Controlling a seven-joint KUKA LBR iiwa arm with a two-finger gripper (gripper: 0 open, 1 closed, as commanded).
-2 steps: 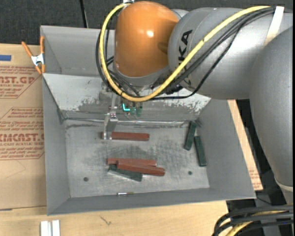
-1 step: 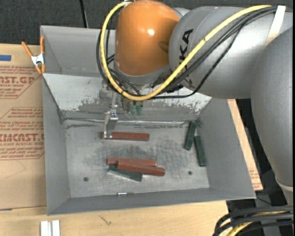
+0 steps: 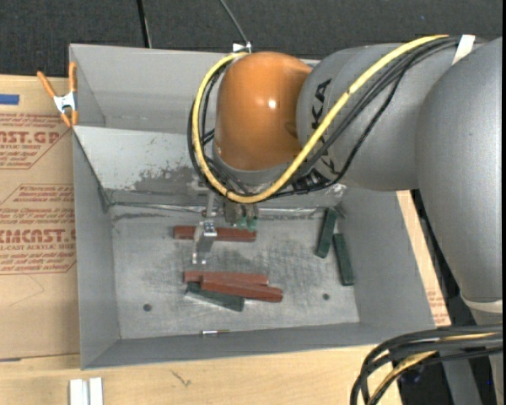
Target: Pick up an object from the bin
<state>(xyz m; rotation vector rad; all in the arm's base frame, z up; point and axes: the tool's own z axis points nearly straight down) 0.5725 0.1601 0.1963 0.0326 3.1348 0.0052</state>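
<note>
1. My hand (image 3: 204, 248) hung over a red-brown bar (image 3: 240, 234) near the middle of the bin (image 3: 93, 226).
2. I could not tell how wide it stood.
3. A small heap of bars (image 3: 236, 287) lay near.

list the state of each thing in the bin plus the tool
upper reddish-brown flat bar: lying flat, partly under the tool
lower reddish-brown bars: lying flat, side by side
dark green bar beneath them: flat, partly covered
right dark green bars: lying flat, close together
tool: low, at the upper bar
</note>
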